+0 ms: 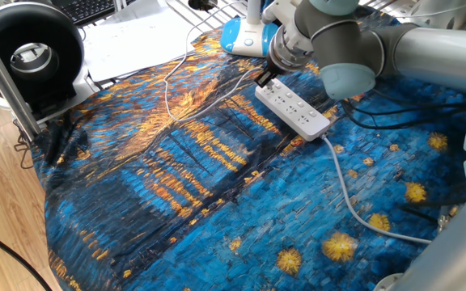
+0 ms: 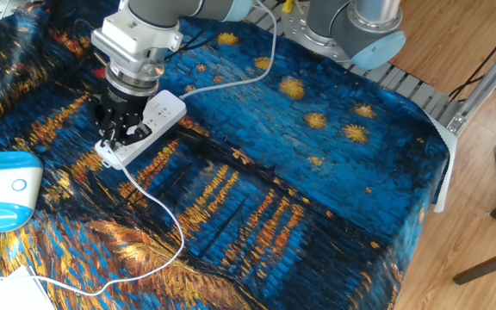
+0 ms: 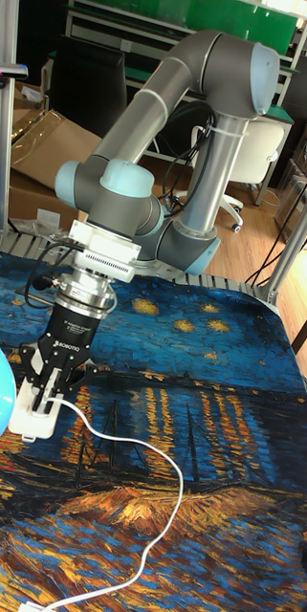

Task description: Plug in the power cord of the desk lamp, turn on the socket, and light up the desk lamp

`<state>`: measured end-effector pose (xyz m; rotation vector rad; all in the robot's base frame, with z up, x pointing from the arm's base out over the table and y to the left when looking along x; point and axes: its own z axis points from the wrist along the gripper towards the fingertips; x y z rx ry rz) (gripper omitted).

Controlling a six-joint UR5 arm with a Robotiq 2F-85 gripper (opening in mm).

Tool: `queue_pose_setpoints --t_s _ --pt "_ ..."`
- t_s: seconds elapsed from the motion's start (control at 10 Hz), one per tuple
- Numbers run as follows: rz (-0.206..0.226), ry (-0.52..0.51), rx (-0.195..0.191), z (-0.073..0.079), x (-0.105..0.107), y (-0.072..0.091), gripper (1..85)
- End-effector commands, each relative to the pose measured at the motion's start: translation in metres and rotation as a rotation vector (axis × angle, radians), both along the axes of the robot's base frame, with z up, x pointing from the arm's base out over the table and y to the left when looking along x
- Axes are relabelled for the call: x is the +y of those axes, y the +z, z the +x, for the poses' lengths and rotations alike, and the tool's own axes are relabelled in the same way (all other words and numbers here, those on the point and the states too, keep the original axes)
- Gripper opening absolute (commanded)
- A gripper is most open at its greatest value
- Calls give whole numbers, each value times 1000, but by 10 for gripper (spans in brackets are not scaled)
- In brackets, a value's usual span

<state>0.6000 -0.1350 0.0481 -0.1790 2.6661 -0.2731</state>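
Gripping the plug (image 3: 40, 409) at the strip's (image 1: 294, 108) far-left end outlet: my gripper (image 2: 117, 135) points down at a slant, fingers pinched on it. Cord (image 2: 158, 207), thin, limp and light, trails off over the blue cloth (image 1: 217, 202) toward the lamp base (image 2: 3, 189); best taken by the rigid plug body. Strip likely light, may slide when pushed. Arm reaches over the strip, wrist tilted.

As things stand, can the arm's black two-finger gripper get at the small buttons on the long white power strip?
Probably yes. The gripper already hangs over the near end of the power strip, and the strip's top face beyond it shows bare in both fixed views; only the thin white cord trails off that end.
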Motion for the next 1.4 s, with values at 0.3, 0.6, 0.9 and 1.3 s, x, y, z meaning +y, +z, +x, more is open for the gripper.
queue_pose_setpoints --t_s 0.3,0.6,0.9,1.3 --pt "33 -21 -61 7 2 5 13" --pt "41 -29 -70 6 2 4 13" --pt "45 -39 -68 1 5 -2 13" --pt "56 -49 -67 -3 8 -6 13"
